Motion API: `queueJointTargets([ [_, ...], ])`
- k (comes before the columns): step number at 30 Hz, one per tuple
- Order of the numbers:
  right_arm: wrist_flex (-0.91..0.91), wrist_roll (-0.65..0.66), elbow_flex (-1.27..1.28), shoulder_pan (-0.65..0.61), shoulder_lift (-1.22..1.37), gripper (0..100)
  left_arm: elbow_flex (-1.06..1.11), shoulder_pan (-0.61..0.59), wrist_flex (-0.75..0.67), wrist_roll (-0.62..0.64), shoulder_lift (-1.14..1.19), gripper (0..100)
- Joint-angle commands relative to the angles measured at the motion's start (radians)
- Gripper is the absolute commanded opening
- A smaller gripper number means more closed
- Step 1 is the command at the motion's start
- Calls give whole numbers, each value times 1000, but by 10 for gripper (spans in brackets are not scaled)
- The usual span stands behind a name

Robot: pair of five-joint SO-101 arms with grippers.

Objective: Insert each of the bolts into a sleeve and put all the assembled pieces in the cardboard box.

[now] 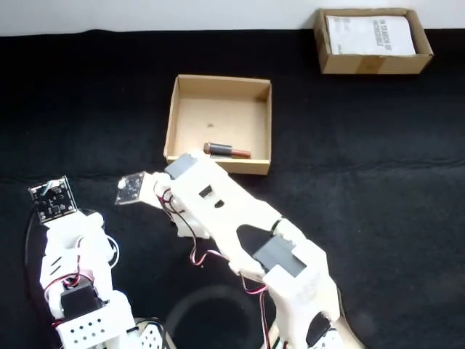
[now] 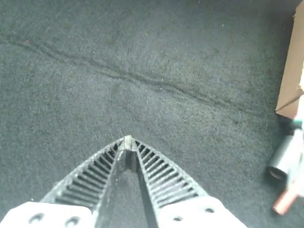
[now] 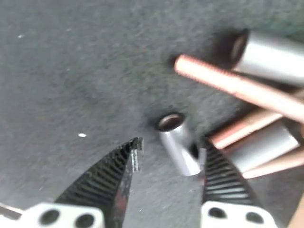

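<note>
By the cardboard box's (image 1: 171, 123) near corner, the right tool (image 3: 169, 146) gaped around a sleeve (image 3: 178, 151) lying on its side, gripping nothing yet; closing off-centre might shift it. The left tool (image 2: 127, 142) was shut, empty.

In the high view the right arm (image 1: 240, 218) hides the table (image 1: 378, 218) at 6 o'clock of the cardboard box (image 1: 173, 116), and its base runs off the 6 o'clock edge. The right wrist view's edge cuts off sleeves (image 3: 270, 57) and bolts (image 3: 237, 85). In the left wrist view a lone sleeve (image 2: 282, 159) and lone bolt (image 2: 285, 202) beside the box corner are blurred.
</note>
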Motion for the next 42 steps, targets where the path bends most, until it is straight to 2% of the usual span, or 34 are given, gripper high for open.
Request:
queueJointTargets([
  [1,-27,-5,-42,18,13,54,16,-5,3,2,-12,27],
  [8,-15,-5,-47,22,93,54,16,-7,5,2,-12,27],
  [11,-13,-2,-44,22,96,111,16,-7,5,2,-12,27],
  [15,30,77,-47,22,117,162,16,-7,5,2,-12,27],
  [17,31,86,-56,27,140,135,16,-7,5,2,-12,27],
  [20,35,80,-107,44,166,4,16,-7,5,2,-12,27],
  [28,130,78,-280,70,170,8,16,-5,5,2,-12,27],
  [35,400,9,-674,131,170,8,16,-4,-2,6,-8,27],
  [39,407,-72,-831,199,101,8,16,-4,-3,6,-8,27],
  [42,407,-91,-817,208,-28,8,16,16,5,2,-7,27],
])
